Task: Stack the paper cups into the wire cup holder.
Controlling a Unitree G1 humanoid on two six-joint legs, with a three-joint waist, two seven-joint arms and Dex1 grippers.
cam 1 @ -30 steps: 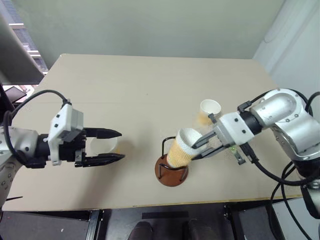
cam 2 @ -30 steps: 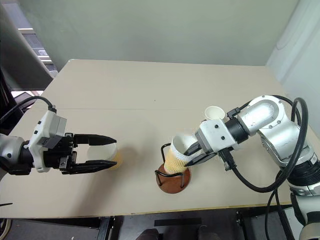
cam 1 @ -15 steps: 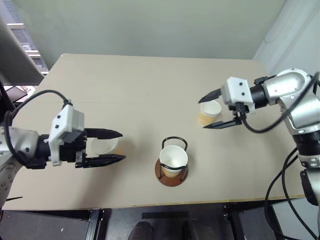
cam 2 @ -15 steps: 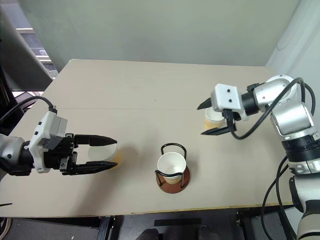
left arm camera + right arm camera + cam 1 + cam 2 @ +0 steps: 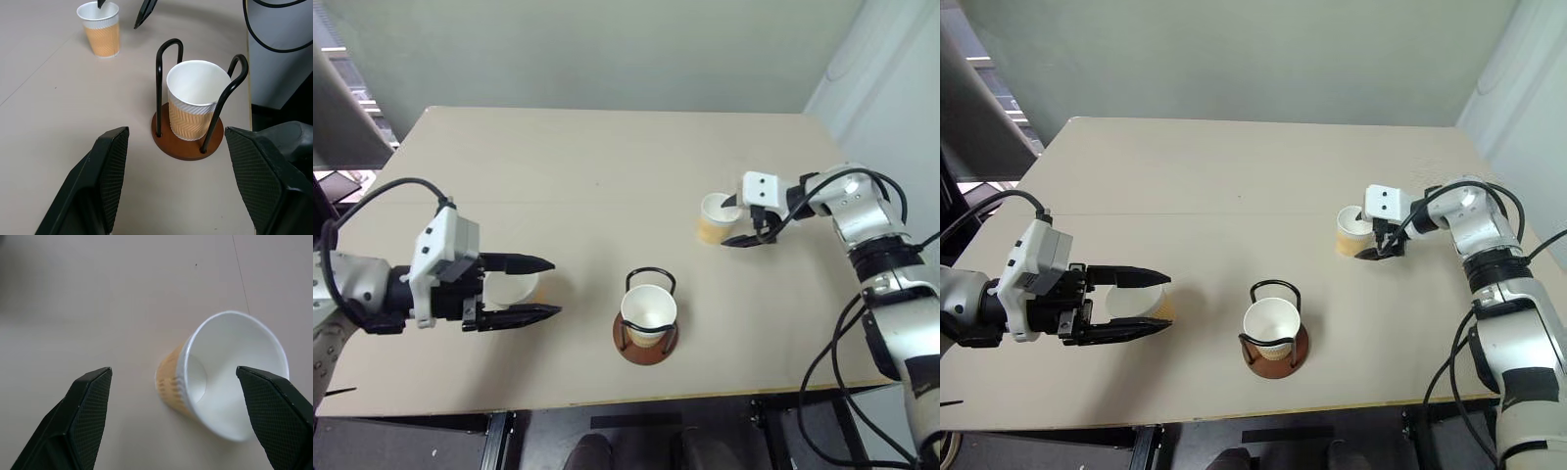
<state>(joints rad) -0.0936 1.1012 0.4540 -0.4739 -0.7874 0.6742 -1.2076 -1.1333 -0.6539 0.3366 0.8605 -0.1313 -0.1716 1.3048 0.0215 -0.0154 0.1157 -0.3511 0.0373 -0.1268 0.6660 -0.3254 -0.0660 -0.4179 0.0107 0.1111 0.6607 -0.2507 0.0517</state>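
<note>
On the worktop (image 5: 607,176) the wire cup holder (image 5: 646,328) already has one paper cup (image 5: 648,311) upright in it. The right gripper (image 5: 736,223), jaws wide and empty, straddles a second cup (image 5: 715,216); light and probably crushable, so take it gently by the wall under the rim. The left gripper (image 5: 533,287), open and apparently holding nothing, hovers above a third cup (image 5: 517,288).

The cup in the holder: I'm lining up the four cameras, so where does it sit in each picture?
Left eye: cup in the holder low, just right of centre.
Right eye: low centre.
Left wrist: right of centre, between the open left tool's fingers.
Right wrist: not in it; that cup stands free on the table.
Shared landmark: the holder's brown base, seen in the two eye views and the left wrist view.
</note>
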